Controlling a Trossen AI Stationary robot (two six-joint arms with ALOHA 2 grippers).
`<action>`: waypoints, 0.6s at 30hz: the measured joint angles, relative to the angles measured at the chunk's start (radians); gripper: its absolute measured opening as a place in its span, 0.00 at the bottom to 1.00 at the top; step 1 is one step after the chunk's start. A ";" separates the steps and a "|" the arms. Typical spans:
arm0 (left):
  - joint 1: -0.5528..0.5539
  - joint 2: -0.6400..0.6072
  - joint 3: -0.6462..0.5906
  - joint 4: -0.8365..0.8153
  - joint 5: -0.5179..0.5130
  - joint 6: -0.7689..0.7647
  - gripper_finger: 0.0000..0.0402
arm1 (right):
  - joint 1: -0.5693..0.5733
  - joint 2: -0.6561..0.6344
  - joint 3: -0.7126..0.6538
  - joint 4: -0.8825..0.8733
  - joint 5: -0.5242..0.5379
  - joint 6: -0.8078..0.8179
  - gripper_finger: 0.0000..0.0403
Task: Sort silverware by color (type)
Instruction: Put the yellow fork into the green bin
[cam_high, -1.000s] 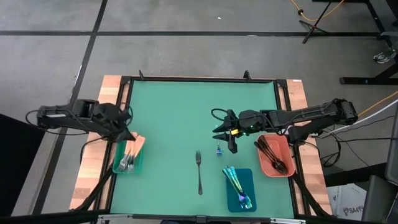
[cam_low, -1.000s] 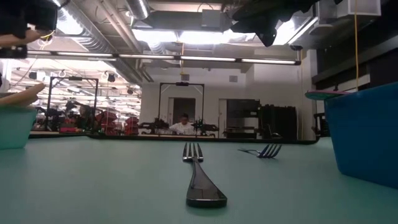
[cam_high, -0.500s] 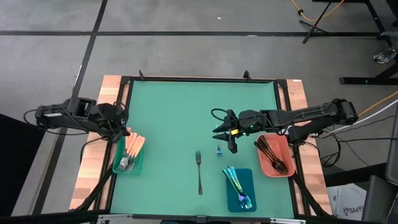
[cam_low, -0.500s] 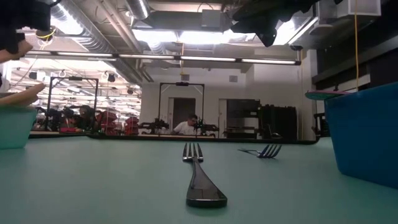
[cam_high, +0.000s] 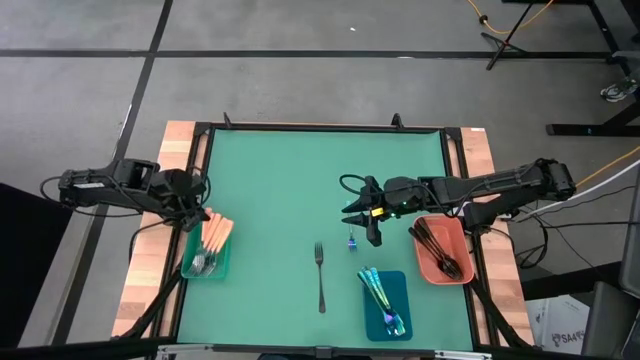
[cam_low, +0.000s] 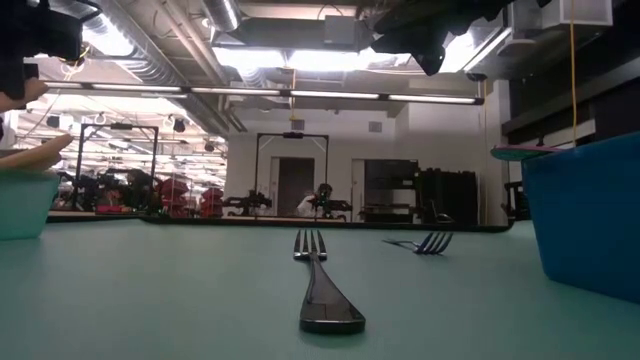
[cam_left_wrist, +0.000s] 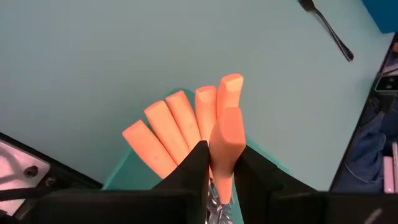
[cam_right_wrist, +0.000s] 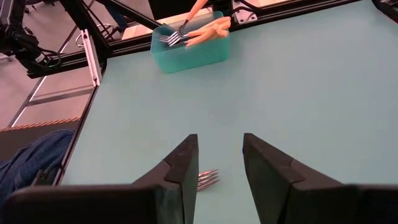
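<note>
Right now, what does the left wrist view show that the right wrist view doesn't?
Only the left wrist view: the left tool shut on an orange-handled utensil, close up, with five more orange handles fanned beside it, and a dark fork lying on the mat.

Only the right wrist view: the right tool open above a small fork, and the whole teal tray seen from afar.

Both: the green mat and the orange-handled silverware in that tray.
</note>
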 joint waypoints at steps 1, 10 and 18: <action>0.000 0.000 0.000 0.001 -0.005 -0.002 0.12 | 0.000 0.000 0.000 0.000 0.000 0.000 0.29; 0.000 0.000 0.000 0.006 -0.019 -0.027 0.16 | 0.000 0.000 0.000 0.000 0.000 0.000 0.29; 0.000 0.000 0.000 0.008 -0.029 -0.042 0.16 | 0.000 0.000 0.000 0.000 0.000 0.000 0.29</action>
